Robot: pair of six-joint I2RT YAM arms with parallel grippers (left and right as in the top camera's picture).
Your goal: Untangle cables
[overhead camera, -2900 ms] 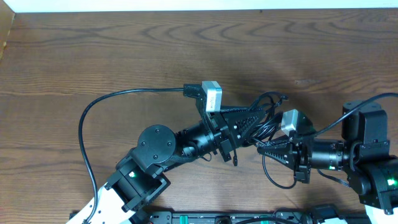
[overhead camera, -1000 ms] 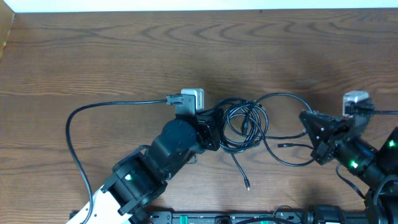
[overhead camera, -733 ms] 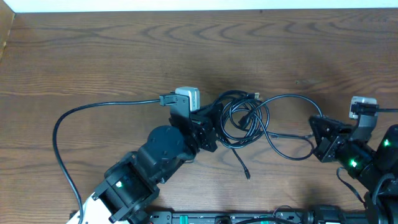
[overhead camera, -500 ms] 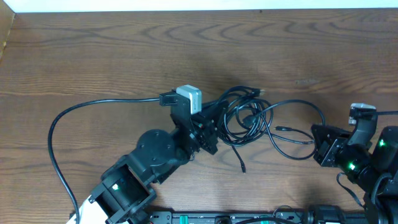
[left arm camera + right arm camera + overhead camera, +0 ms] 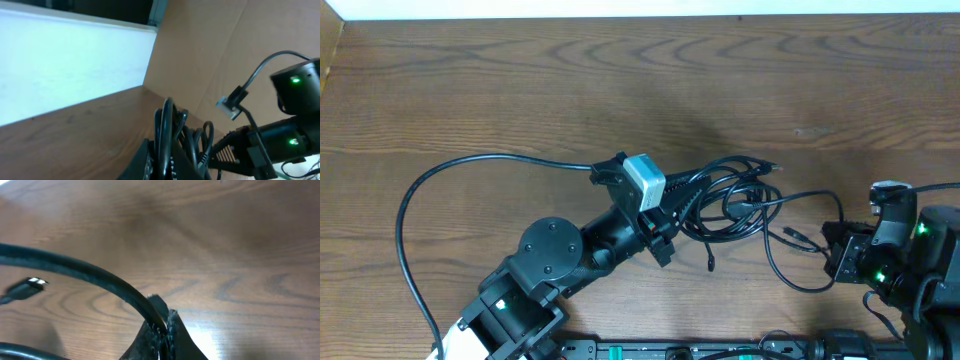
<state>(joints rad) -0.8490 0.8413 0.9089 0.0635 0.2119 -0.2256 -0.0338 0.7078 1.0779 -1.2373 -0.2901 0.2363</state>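
The cables form a black tangle of thin cords at the table's middle. My left gripper is shut on the tangle's left side; in the left wrist view several cords rise from between its fingers. One strand sags from the tangle across to my right gripper, which is shut on it. In the right wrist view that strand curves up out of the closed gripper, with a small plug lying at the left. Loose plug ends hang below the tangle.
A thicker black camera cable arcs from the left wrist over the left half of the table. The table's far edge meets a white wall. An equipment rail runs along the front edge.
The left gripper has swung round and carried the tangle slightly left. The right arm has drawn back towards the front right, pulling its strand out of the coil.
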